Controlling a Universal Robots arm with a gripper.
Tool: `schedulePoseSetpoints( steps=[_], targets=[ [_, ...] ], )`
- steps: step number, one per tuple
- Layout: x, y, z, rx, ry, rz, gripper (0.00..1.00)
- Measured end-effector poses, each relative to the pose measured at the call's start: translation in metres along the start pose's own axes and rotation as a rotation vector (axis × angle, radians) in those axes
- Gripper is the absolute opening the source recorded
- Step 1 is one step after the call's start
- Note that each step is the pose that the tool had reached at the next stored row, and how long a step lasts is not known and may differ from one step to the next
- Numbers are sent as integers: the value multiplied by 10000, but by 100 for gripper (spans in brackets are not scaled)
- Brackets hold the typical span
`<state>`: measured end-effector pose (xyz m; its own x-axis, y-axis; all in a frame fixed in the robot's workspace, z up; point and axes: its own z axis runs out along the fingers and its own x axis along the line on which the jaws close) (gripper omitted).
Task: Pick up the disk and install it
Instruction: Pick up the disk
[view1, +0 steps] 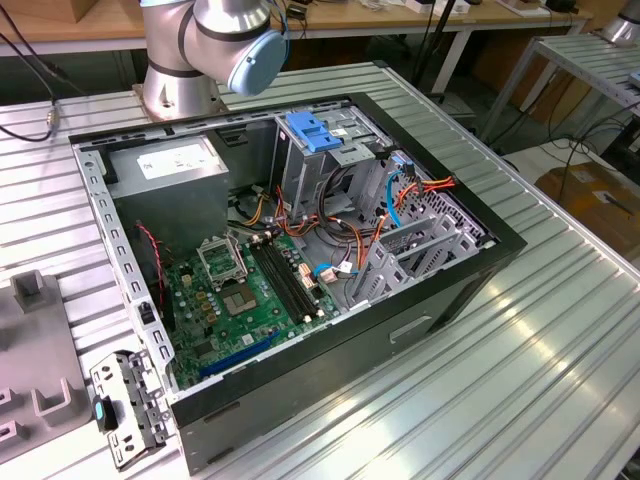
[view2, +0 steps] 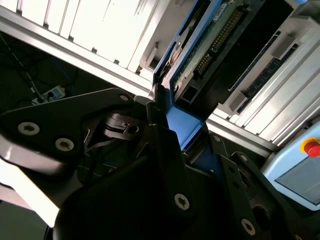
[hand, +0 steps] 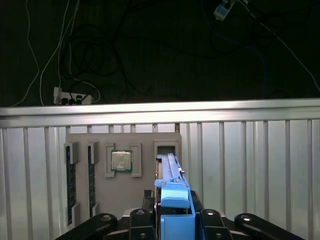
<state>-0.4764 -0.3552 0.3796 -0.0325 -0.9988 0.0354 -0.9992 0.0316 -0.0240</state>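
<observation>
The disk (hand: 169, 167) hangs on edge in my gripper above a grey holder plate (hand: 125, 200). Its blue plastic rail (hand: 175, 210) faces the camera in the first wrist view. In the second wrist view the disk (view2: 210, 45) shows its green circuit board side and a blue rail. My gripper (hand: 174, 200) sits with one black finger on each side of the blue rail and is shut on the disk (view2: 187, 132). In the exterior view the open computer case (view1: 440, 300) lies on the table, with a blue caddy (view1: 315, 135) on top of its drive cage.
The holder plate also carries a processor (hand: 121, 161) and memory sticks (hand: 71, 185). Beyond the ribbed aluminium table edge (hand: 160, 109) lie floor cables and a power strip (hand: 70, 95). A grey power-supply box (view1: 170, 160) sits inside the case. The arm's base (view1: 200, 50) stands behind the case.
</observation>
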Motion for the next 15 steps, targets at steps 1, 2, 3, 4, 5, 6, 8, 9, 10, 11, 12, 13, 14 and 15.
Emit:
schedulePoseSetpoints(
  steps=[1,2,3,4,5,6,8,9,10,11,12,13,14,15],
  targets=[
    [0,0,-4,0,0,0,37],
    [0,0,-11,1,0,0,37],
    [1,-1,-18,0,0,0,37],
    [1,-1,-25,0,0,0,37],
    [1,-1,-31,0,0,0,37],
    [1,-1,-40,1,0,0,37],
    [2,-2,-63,-1,0,0,37],
    [2,-2,-71,1,0,0,37],
    [3,-2,-76,1,-1,0,37],
    [3,-2,-84,-1,0,0,37],
    [3,-3,-95,0,0,0,37],
    [4,-3,-100,0,0,0,37],
    [4,-3,-106,0,0,0,37],
    [4,-3,-116,0,0,0,37]
  ],
)
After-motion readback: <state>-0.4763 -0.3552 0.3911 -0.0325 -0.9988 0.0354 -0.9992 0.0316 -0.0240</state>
